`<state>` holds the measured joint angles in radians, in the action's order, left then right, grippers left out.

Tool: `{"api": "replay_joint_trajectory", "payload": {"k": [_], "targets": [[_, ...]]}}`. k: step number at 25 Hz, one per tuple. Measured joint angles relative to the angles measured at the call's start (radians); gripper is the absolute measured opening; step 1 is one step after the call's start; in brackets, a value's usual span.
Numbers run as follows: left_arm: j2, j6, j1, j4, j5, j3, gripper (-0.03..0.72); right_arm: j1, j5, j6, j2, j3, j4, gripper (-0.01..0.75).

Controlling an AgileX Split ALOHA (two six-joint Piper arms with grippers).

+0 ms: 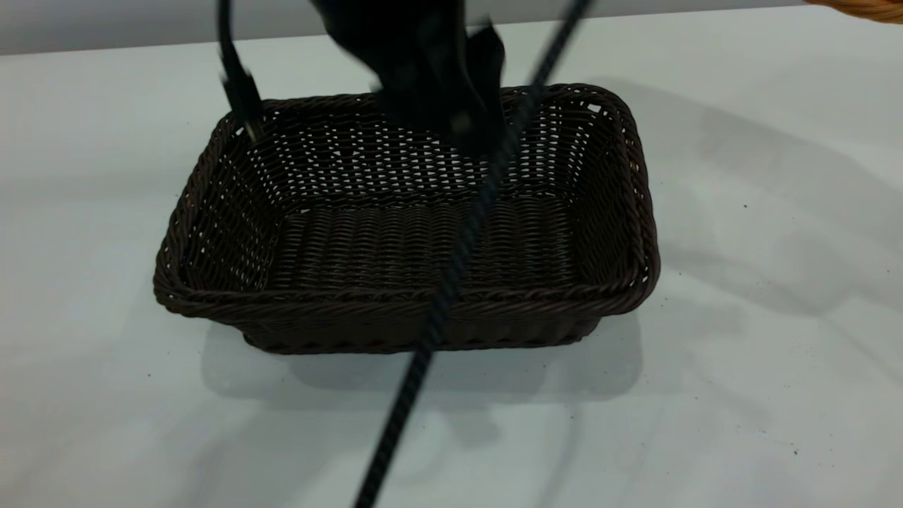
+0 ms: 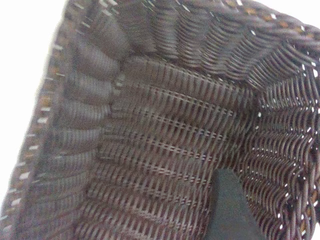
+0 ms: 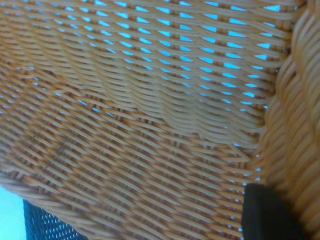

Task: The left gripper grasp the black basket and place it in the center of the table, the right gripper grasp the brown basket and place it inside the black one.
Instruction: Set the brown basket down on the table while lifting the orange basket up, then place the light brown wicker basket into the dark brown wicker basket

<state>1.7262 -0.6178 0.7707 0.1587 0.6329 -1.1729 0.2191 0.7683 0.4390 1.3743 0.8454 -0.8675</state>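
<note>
My left end effector (image 1: 451, 106) hangs blurred at the far wall of the black basket (image 1: 395, 240), which sits on the desk (image 1: 741, 367); I cannot tell whether it grips that rim or stands open. A braided cable (image 1: 451, 268) crosses the basket. My left wrist shows only one dark finger (image 2: 230, 210) inside the weave. The brown basket (image 3: 150, 125) fills my right wrist view (just a sliver shows at the exterior view's top right corner), with one finger (image 3: 267, 215) of my right end effector against it; its hold I cannot tell.
</note>
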Motion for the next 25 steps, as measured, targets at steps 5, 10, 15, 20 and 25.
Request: {"api": "replay_joint_trajectory", "payload": {"k": [5, 10, 15, 20, 25], "targets": [[-0.121, 0.087, 0.0, -0.102, 0.043, 0.0, 0.363, -0.029, 0.076, 0.008, 0.0, 0.0, 0.004, 0.099], [-0.252, 0.171, 0.0, -0.202, 0.039, 0.0, 0.363, -0.053, 0.071, 0.002, 0.006, 0.0, 0.015, 0.099], [-0.398, 0.186, 0.0, -0.249, 0.032, 0.0, 0.363, -0.071, 0.116, -0.004, 0.045, 0.0, 0.015, 0.099], [-0.517, 0.268, 0.0, -0.397, -0.018, 0.0, 0.363, -0.176, 0.194, -0.004, 0.117, 0.016, 0.015, 0.099], [-0.588, 0.451, 0.0, -0.613, -0.041, 0.0, 0.363, -0.314, 0.286, -0.003, 0.216, 0.108, 0.019, 0.099]]}}
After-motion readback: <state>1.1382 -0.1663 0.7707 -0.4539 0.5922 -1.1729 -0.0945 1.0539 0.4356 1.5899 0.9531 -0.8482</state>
